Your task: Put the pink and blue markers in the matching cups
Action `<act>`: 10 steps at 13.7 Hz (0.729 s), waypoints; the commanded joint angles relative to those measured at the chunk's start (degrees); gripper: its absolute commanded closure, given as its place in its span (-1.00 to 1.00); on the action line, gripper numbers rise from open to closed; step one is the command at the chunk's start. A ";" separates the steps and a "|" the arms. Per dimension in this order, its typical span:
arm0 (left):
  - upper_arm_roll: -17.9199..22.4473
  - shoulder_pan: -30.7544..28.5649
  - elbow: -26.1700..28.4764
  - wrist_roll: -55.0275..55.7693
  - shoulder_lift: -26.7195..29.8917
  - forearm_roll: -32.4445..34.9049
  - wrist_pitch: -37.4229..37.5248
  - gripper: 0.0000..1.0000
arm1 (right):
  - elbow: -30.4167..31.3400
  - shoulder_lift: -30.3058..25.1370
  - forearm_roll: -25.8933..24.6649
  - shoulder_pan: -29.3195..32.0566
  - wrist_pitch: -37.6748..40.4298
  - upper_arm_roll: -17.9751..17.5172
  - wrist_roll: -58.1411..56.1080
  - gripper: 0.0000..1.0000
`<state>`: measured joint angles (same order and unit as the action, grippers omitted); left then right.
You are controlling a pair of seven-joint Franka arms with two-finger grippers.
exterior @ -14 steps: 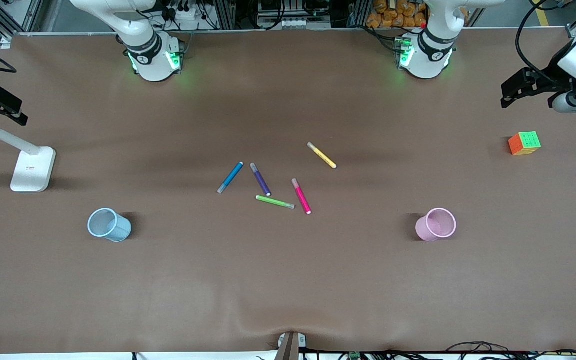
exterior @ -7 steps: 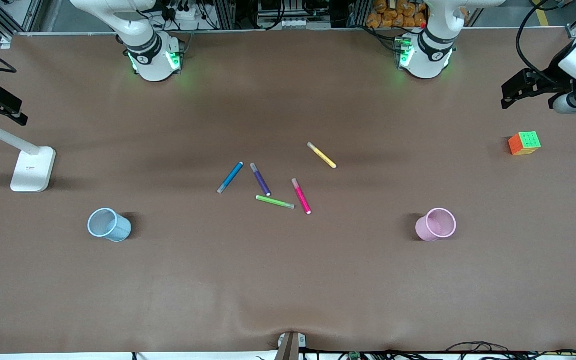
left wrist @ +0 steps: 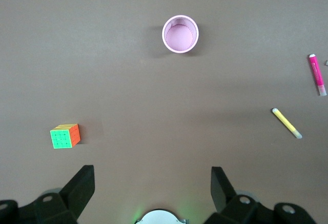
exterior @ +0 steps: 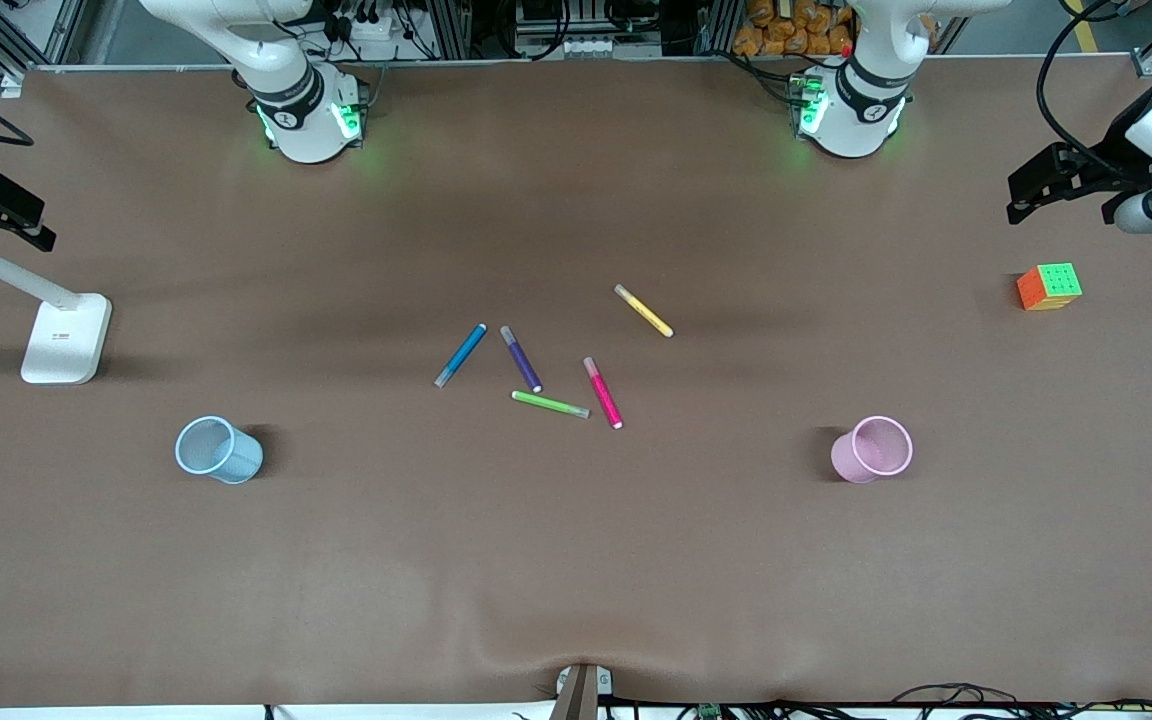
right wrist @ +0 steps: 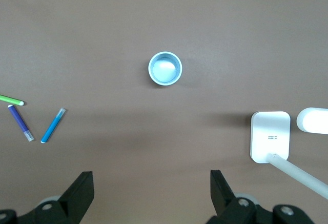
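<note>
Pink marker and blue marker lying mid-table among purple, green and yellow pens, pink cup toward left arm's end, blue cup toward right arm's, cube near left gripper, left and right gripper both spread wide, empty.

Brown mat covers the table, slight wrinkle at the edge nearest the front camera. White desk lamp stands at the right arm's end. Aluminium framing, cables and gear run along the base edge. Lighting even, soft shadows.
</note>
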<state>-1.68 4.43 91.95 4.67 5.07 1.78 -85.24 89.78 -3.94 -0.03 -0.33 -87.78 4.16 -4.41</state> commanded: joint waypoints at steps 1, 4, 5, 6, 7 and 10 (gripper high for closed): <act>-0.08 -0.13 -2.04 -0.18 -1.03 -0.11 1.84 -1.00 | -0.40 -0.10 0.03 0.50 -0.02 -0.47 0.81 -1.00; -0.16 0.05 -2.04 -0.01 -1.03 -0.11 1.92 -1.00 | -0.40 -0.10 0.03 0.59 -0.11 -0.47 0.81 -1.00; -0.16 0.05 -2.04 0.08 -1.03 -0.11 1.92 -1.00 | -0.40 -0.02 0.12 0.68 -0.11 -0.38 0.81 -1.00; -0.16 -0.04 -2.04 -0.01 -1.03 -0.11 1.92 -1.00 | -0.40 -0.02 0.03 0.68 0.06 -0.47 0.81 -1.00; -0.25 -0.04 -1.95 -0.10 -1.12 -0.11 1.92 -1.00 | -0.40 -0.02 0.12 0.68 0.07 -0.47 0.81 -1.00; -0.25 0.49 -1.78 0.08 -1.38 -0.37 1.92 -1.00 | -0.40 -0.02 0.12 0.59 0.07 -0.47 0.81 -1.00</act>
<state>-1.80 4.59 91.67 4.67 4.58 1.78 -84.68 89.78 -3.94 -0.03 -0.32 -87.86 4.18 -4.41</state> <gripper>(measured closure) 0.000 0.000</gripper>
